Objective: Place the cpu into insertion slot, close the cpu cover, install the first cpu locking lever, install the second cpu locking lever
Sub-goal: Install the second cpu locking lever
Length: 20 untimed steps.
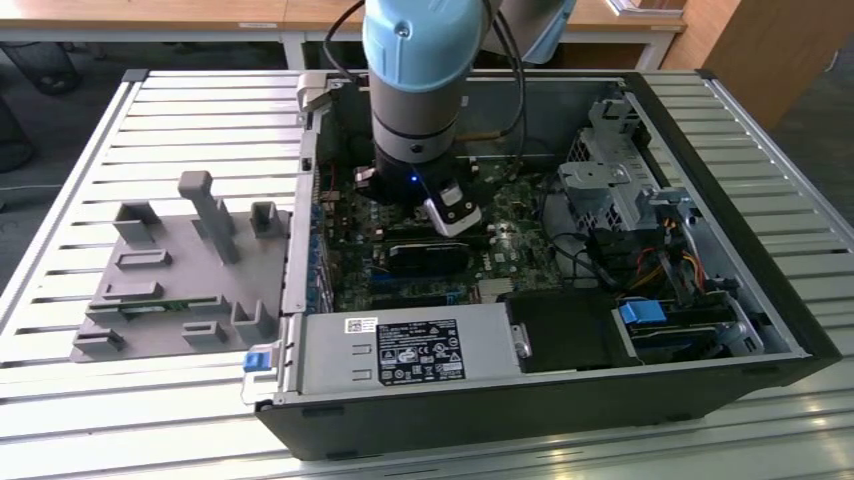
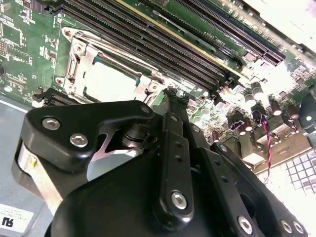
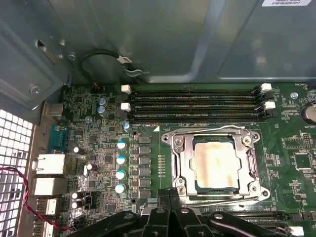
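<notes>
CPU [image 3: 217,165]: already down in the socket [image 3: 183,190], pale grey top showing through the window, also visible in the second wrist view [image 2: 108,81]. Cover [image 3: 181,158] looks folded flat over it in both wrist views [image 2: 74,64], silvery frame hugging the chip on all sides. Reads as steps one and two done, judging from how it lies. Lever [image 3: 217,198] along the socket edge nearest the fingertips looks low and parallel to the frame; cannot tell whether hooked under its tab or just resting. Same doubt for the one on the far side. So most likely in the lever stage, first one in hand. Gripper [image 3: 170,193] clenched, fingers pressed together, nothing visible between them, tip poised just beside the socket's near edge; same closed tip in the second wrist view [image 2: 170,94], near the socket corner. Contact with the lever not confirmable. Calls for a push with the closed tip, down and sideways under the retaining hook, without sliding off onto the memory slots [image 3: 195,106] just beyond the socket or the small parts on the board [image 3: 98,163]. Wider out, in the exterior view: arm reaching straight down into the open case [image 1: 747,300], gripper [image 1: 451,215] over mid-board, grey tray [image 1: 160,270] on the slatted table [image 1: 80,420] to the exterior view's left.
</notes>
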Each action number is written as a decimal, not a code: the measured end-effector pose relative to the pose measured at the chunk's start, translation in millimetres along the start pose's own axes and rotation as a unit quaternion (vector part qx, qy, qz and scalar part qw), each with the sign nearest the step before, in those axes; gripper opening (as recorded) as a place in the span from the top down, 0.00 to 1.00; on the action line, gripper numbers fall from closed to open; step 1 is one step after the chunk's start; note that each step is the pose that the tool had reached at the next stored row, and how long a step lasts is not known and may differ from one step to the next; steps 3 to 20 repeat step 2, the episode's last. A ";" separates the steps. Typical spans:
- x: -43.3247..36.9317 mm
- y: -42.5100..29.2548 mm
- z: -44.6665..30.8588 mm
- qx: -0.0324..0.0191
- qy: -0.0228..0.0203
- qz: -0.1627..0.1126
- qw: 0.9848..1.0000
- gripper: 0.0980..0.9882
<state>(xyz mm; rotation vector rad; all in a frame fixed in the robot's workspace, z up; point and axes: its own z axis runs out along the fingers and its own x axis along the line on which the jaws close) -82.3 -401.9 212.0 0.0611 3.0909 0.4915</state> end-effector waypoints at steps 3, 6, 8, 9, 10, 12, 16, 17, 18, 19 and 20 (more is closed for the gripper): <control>0.0 0.0 -0.1 0.000 0.000 0.000 1.000 0.99; 0.0 0.0 -0.1 0.000 0.000 0.000 1.000 0.99; 0.0 0.0 -0.1 0.000 0.000 0.000 1.000 0.99; 0.0 0.0 -0.1 0.000 0.000 0.000 1.000 0.99; 0.0 0.0 -0.1 0.000 0.000 0.000 1.000 0.99; 0.0 0.0 -0.1 0.000 0.000 0.000 1.000 0.99; 0.0 0.0 -0.1 0.000 0.000 0.000 1.000 0.99; 0.0 0.0 -0.1 0.000 0.000 0.000 1.000 0.99; 0.0 0.0 -0.1 0.000 0.000 0.000 1.000 0.99; 0.0 0.0 -0.1 0.000 0.000 0.000 1.000 0.99; 0.0 0.0 -0.1 0.000 0.000 0.000 1.000 0.99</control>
